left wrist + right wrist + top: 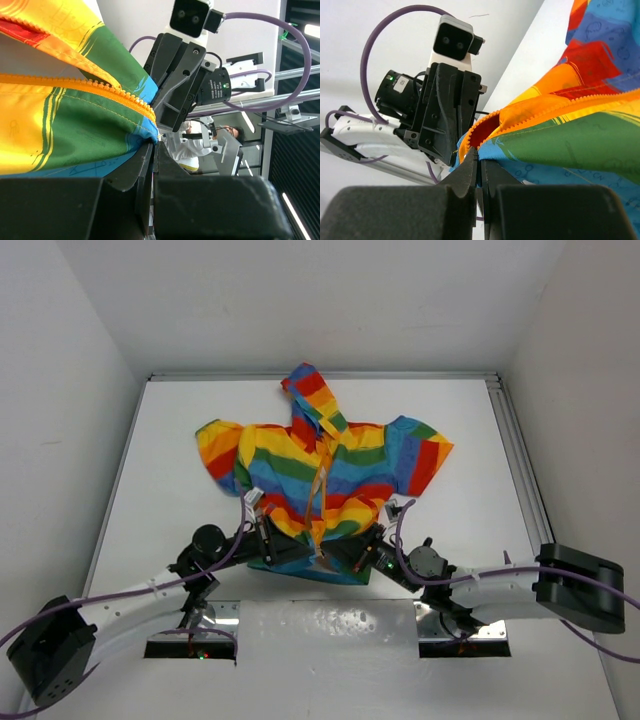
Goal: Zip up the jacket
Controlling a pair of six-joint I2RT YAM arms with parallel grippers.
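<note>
Jacket (330,465) spread on table (170,520), left gripper (153,146) pinched tight on hem by orange zipper (115,95), right gripper (480,157) likewise, wrist label (216,91) unreadable

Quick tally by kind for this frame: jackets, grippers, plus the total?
jacket: 1
grippers: 2, left gripper and right gripper, each shut on the jacket hem
Total: 3
</note>
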